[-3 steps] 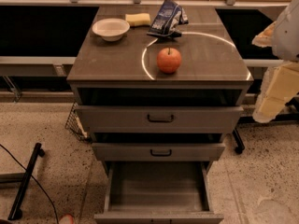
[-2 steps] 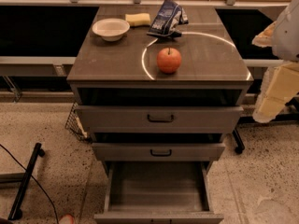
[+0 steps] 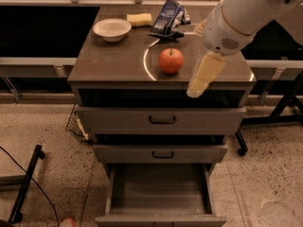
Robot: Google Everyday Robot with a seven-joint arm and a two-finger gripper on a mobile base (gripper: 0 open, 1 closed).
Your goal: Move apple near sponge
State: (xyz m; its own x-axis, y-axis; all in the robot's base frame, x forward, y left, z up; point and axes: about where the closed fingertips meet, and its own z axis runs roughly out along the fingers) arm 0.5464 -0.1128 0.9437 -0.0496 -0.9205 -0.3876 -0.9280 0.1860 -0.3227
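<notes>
The red-orange apple (image 3: pixel 171 61) sits near the front middle of the brown cabinet top (image 3: pixel 113 58). The pale yellow sponge (image 3: pixel 139 19) lies at the back of the top, between the white bowl and the snack bag, well behind the apple. My gripper (image 3: pixel 195 91) hangs down from the white arm (image 3: pixel 241 13) just right of the apple, at the front right of the cabinet top. It holds nothing and does not touch the apple.
A white bowl (image 3: pixel 112 29) stands at the back left. A dark blue-and-white snack bag (image 3: pixel 168 19) lies at the back middle. The bottom drawer (image 3: pixel 161 193) is pulled open. A black stand leg (image 3: pixel 26 183) and a wire basket (image 3: pixel 75 124) are on the floor at left.
The arm has swung in from the right edge of the view to over the right side of the cabinet, bringing the gripper close beside the apple. The apple, sponge, bowl and bag have not moved.
</notes>
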